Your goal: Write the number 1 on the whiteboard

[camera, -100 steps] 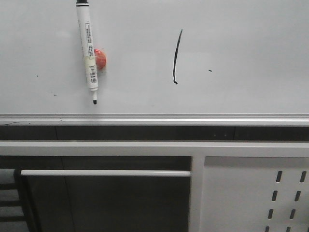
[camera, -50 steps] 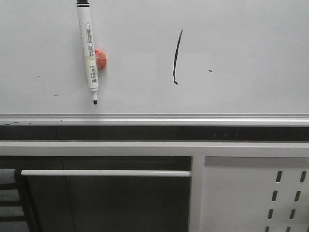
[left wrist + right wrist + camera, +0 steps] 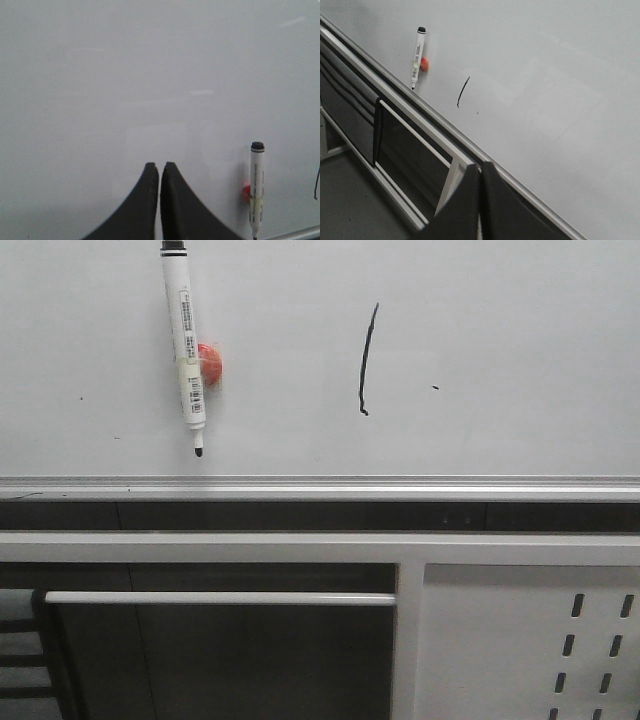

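Note:
The whiteboard point(image 3: 500, 330) fills the upper half of the front view, with its silver frame edge along the bottom. On it stands the number 1 point(image 3: 366, 358), a thin black curved stroke with a small hook at its lower end; the number 1 point(image 3: 463, 92) also shows in the right wrist view, and the number 1 point(image 3: 317, 182) at the edge of the left wrist view. A white marker point(image 3: 185, 340) hangs on the board, tip down, beside an orange magnet point(image 3: 210, 365). My left gripper point(image 3: 160, 165) is shut and empty before bare board. My right gripper point(image 3: 481, 165) is shut and empty, away from the stroke.
Below the board's frame runs a grey metal rack with a horizontal bar point(image 3: 220, 597) and a white perforated panel point(image 3: 530, 640) at the lower right. Tiny black specks point(image 3: 435, 387) dot the board. Neither arm appears in the front view.
The marker and magnet have shifted very slightly right and down in the front view; the stroke looks the same.

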